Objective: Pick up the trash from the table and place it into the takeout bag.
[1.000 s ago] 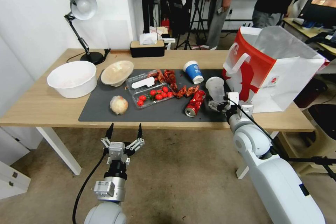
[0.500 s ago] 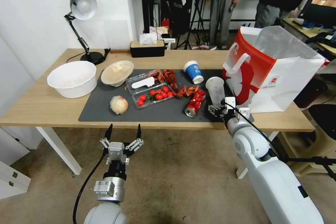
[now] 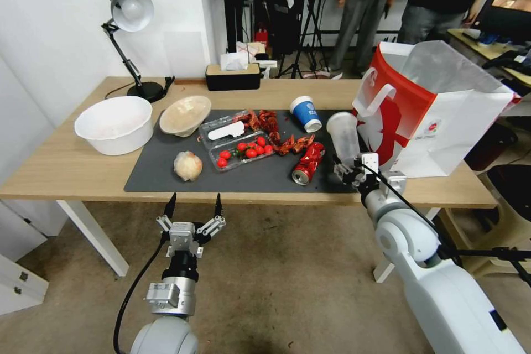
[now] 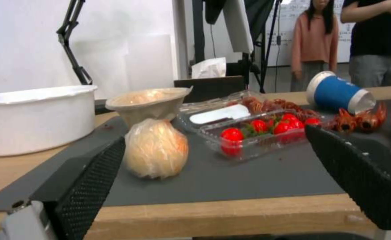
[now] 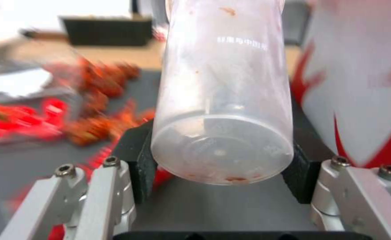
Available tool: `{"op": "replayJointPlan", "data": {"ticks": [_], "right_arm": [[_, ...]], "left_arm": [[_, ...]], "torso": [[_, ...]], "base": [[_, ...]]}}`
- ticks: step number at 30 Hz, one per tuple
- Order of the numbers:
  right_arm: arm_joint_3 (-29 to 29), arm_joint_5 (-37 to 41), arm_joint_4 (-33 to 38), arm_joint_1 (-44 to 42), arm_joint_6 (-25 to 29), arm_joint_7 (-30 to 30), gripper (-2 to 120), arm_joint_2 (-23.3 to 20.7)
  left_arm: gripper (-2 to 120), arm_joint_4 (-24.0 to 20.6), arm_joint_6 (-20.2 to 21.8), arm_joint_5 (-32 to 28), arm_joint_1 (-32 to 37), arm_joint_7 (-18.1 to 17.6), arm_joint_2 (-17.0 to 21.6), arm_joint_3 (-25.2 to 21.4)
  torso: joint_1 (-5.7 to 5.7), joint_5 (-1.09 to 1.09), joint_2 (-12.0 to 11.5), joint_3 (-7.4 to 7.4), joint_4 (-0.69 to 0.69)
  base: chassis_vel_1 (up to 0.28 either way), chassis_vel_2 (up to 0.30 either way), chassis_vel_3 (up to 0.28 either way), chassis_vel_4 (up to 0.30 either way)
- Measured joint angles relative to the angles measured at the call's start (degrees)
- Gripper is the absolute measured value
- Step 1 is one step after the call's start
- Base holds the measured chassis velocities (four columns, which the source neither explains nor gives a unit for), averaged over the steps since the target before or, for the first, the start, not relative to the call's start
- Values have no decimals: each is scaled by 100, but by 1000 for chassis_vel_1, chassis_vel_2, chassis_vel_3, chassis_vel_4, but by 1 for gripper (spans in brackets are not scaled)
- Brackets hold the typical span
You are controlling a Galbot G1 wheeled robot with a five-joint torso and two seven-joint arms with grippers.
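I am gripping the clear plastic cup (image 5: pixel 222 100) near its base with my right gripper (image 3: pixel 349 170), both pads pressed against its sides, holding it upright off the dark grey mat (image 3: pixel 166 171) just beside the takeout bag (image 3: pixel 431 110), which is standing at my two o'clock on the table (image 3: pixel 66 171). My left gripper (image 3: pixel 191 207) is waiting with its fingers spread wide in front of the table's near edge, toward seven o'clock. The risk, as I judge it, is twofold: the cup wall looks thin and slick, so a low grip may be letting it tip or squirt free, and the bag's near rim is rising above the cup, so a shallow swing could be knocking the rim or catching the white handle (image 3: pixel 379 100) and toppling the bag. Counting what is lying on the table: one red drink can (image 3: pixel 308 163) at twelve o'clock, one blue-and-white paper cup (image 3: pixel 306 113) on its side behind it, one pale wrinkly ball (image 3: pixel 188 166) at eleven, one beige bowl (image 3: pixel 185 115), with other pieces there too, plus the one I am holding.
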Motion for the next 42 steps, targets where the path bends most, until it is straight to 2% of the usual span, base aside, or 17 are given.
{"op": "replayJointPlan", "data": {"ticks": [4,8,10,12,15,20,24,27,28,32,37,40,42], "right_arm": [[42,-86,612,-295,-15,-107,53,-156],[60,-88,843,-396,-16,-144,53,-207],[125,-87,1231,-512,210,-190,53,-286],[169,-81,1336,-497,355,-179,53,-312],[260,45,1463,-283,860,155,53,-411],[401,469,1468,27,1160,636,53,-604],[785,1017,1275,394,1243,956,53,-905],[1230,1720,1001,741,979,1278,53,-1293],[1230,1720,1001,741,979,1278,53,-1293],[1604,2395,445,1110,692,1541,53,-1736],[1649,2471,40,1244,541,1491,53,-1875],[1597,2461,-147,1250,485,1379,68,-1860],[1576,2449,-163,1240,470,1372,70,-1839]], "left_arm": [[100,-56,1,28,30,-49,-3,-16],[100,-79,1,33,48,-67,-3,-29],[100,-119,1,40,79,-86,-2,-47],[100,-138,1,40,89,-90,-5,-48],[100,-169,1,41,110,-97,-18,-48],[100,-213,0,45,137,-98,-34,-58],[100,-238,-4,47,170,-103,-35,-78],[100,-289,1,36,212,-103,-7,-78],[100,-289,1,36,212,-103,-7,-78],[100,-355,15,24,250,-97,16,-108],[100,-361,20,23,253,-98,-21,-114],[100,-342,21,26,263,-114,-60,-113],[100,-345,21,26,273,-117,-68,-113]], "torso": [[0,1,0,0,0],[0,1,0,0,0],[-1,1,0,0,0],[0,1,0,0,-1],[0,1,0,0,1],[0,2,0,0,1],[-1,3,0,0,1],[0,3,0,0,0],[0,3,0,0,0],[0,2,0,0,0],[0,2,0,1,0],[0,3,0,1,0],[1,2,0,1,0]], "base": [[0,0,0,0],[0,0,0,0],[0,0,0,0],[0,0,0,0],[0,0,0,0],[0,0,0,0],[0,0,0,0],[0,0,0,0],[0,0,0,0],[0,0,0,0],[0,0,0,0],[0,0,0,0],[0,0,0,0]]}}
